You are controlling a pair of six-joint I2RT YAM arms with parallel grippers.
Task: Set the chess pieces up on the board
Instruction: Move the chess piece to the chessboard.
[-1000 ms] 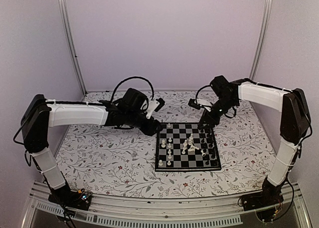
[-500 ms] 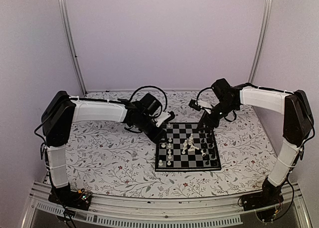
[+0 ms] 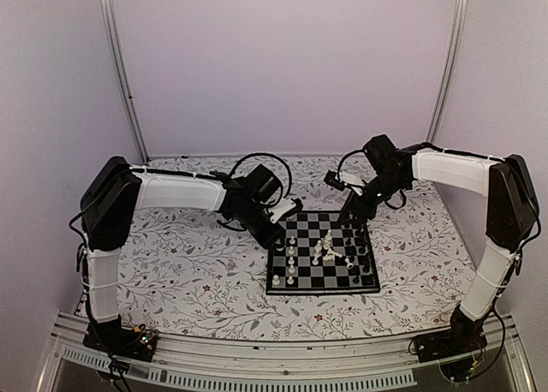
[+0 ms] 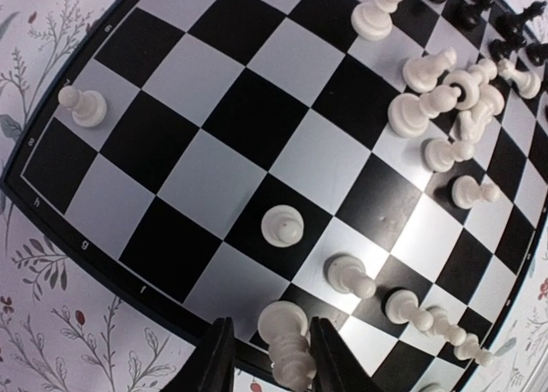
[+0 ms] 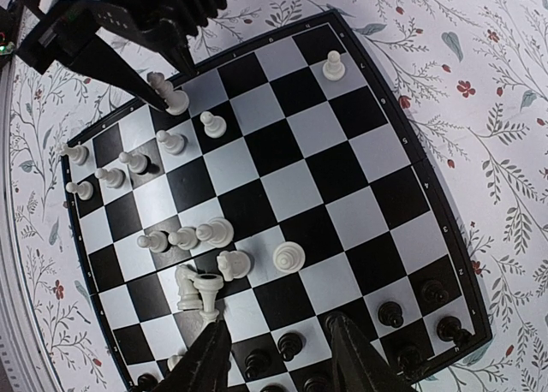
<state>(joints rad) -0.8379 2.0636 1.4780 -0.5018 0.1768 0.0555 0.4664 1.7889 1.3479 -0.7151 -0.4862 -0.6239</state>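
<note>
The board [image 3: 315, 290] lies at the table's middle, also in the left wrist view [image 4: 205, 174] and the right wrist view [image 5: 300, 187]. White pieces stand along its left side [image 3: 290, 257]. More white pieces lie heaped at its middle [image 3: 326, 249] [image 5: 201, 281]. Black pieces [image 3: 365, 257] [image 5: 291, 345] line its right side. My left gripper [image 3: 280, 235] [image 4: 270, 362] is open at the board's far left edge. Its jaws flank a standing white piece [image 4: 287, 336] [image 5: 175, 101], which touches the right finger with a gap on the left. My right gripper [image 3: 349, 214] [image 5: 278, 366] is open and empty above the black rows.
The floral table surface [image 3: 188, 272] surrounds the board. Purple walls and two metal posts [image 3: 120, 67] close in the back. A lone white pawn [image 4: 86, 106] stands near the board's far corner. The left arm's cable loop [image 3: 257, 165] hangs above the board's left edge.
My left arm has swung right and forward, bringing its gripper down to the board's far left edge. My right gripper has barely moved.
</note>
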